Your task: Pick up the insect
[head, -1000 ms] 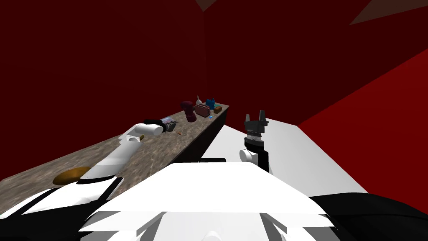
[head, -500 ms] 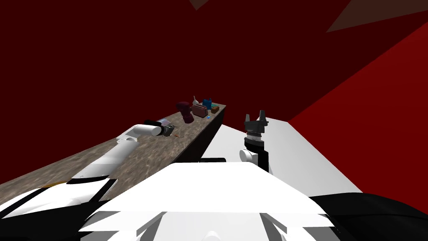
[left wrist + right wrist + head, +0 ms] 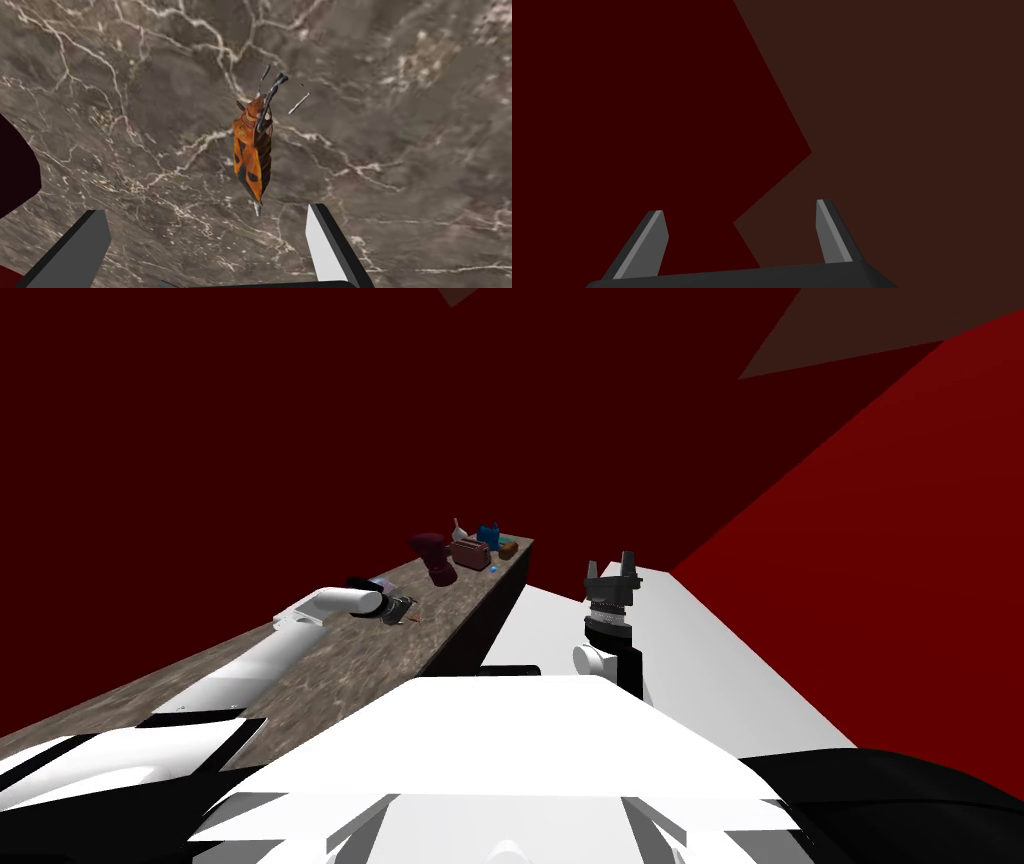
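Marbled brown desk, orange insect lying on it.
Left tool hovers just short of the insect, fingers spread wide, touching nothing; right tool, away from the desk, also gapes empty.

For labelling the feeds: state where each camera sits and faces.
Head view: on the head, looking down along the marbled counter; both forearms, left gripper, right gripper.
Left wrist view: on the left hand, facing the orange insect on the counter; open fingers.
Right wrist view: on the raised right hand, facing away from the counter; open fingers.
Shared: head and left wrist see the counter.
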You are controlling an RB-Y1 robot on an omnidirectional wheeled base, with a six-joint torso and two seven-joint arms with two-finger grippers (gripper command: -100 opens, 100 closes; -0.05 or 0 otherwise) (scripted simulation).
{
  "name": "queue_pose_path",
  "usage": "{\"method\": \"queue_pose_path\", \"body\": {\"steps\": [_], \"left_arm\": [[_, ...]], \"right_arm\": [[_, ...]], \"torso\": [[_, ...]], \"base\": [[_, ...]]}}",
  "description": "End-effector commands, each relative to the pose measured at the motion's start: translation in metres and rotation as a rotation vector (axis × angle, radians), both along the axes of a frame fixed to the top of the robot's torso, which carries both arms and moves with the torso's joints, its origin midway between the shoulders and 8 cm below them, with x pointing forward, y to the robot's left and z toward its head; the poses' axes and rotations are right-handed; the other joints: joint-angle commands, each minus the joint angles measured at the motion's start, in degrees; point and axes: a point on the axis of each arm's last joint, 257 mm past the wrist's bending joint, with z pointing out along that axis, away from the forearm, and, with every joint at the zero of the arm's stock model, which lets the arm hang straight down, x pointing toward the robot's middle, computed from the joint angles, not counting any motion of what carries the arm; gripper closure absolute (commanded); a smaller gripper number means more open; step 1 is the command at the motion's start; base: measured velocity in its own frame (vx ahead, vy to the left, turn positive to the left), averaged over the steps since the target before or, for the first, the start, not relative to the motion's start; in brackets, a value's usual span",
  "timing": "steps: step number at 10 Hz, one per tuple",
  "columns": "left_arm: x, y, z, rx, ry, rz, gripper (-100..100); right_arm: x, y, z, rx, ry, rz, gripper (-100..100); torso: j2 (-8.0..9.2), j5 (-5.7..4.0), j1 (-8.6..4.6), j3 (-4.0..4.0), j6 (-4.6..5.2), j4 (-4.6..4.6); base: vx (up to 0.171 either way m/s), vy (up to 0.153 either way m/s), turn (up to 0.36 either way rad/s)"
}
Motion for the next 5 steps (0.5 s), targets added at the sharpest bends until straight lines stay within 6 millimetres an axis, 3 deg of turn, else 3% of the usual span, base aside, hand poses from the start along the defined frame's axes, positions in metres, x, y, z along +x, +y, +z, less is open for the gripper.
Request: {"method": "queue_pose_path", "body": {"steps": [1, 5], "left_arm": [[-0.020, 0.007, -0.013, -0.012, 0.079, 0.019, -100], [-0.052, 0.016, -0.030, -0.034, 0.194, 0.049, -100]], "right_arm": [[0.000, 0.000, 0.000, 0.000, 0.000, 0.000, 0], [0.000, 0.000, 0.000, 0.000, 0.000, 0.000, 0]], "torso": [[0.00, 0.00, 0.00, 0.00, 0.00, 0.00], [0.00, -0.01, -0.03, 0.00, -0.03, 0.00]], "base": [[0.019, 0.014, -0.183], [0.020, 0.010, -0.099]]}}
